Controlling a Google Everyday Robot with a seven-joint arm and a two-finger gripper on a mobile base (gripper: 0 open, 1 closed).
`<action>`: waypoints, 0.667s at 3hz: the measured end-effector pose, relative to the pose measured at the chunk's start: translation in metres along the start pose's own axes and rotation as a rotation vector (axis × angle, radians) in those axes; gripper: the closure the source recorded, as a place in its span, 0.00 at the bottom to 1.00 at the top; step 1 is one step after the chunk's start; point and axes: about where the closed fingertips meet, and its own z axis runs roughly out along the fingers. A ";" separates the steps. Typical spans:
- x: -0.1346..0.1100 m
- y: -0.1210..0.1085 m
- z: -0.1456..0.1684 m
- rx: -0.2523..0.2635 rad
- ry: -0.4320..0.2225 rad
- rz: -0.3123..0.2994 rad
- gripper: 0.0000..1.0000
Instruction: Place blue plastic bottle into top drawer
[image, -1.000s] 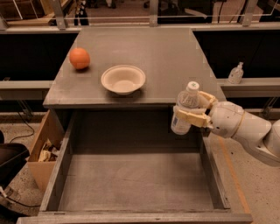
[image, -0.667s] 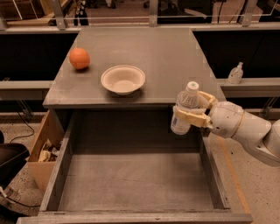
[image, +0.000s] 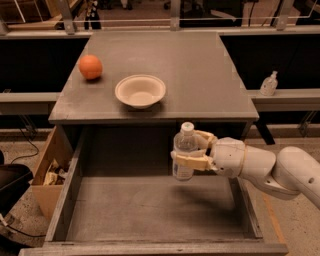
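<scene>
The tool (image: 189, 148) has carried the blue plastic bottle (image: 183, 156) left and lower, away from the desk (image: 200, 70) corner. It grips the bottle upright, above the open top drawer (image: 145, 210).

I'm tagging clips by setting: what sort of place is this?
Probably a robotics lab or office workspace: a grey table with its top drawer pulled open, a pump dispenser on a side ledge, a cardboard box beside it. The gripper, jaws shut on the blue plastic bottle, hangs over the drawer.
</scene>
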 end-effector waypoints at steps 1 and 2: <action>0.025 0.022 0.038 -0.131 0.058 0.038 1.00; 0.046 0.041 0.076 -0.218 0.070 0.042 1.00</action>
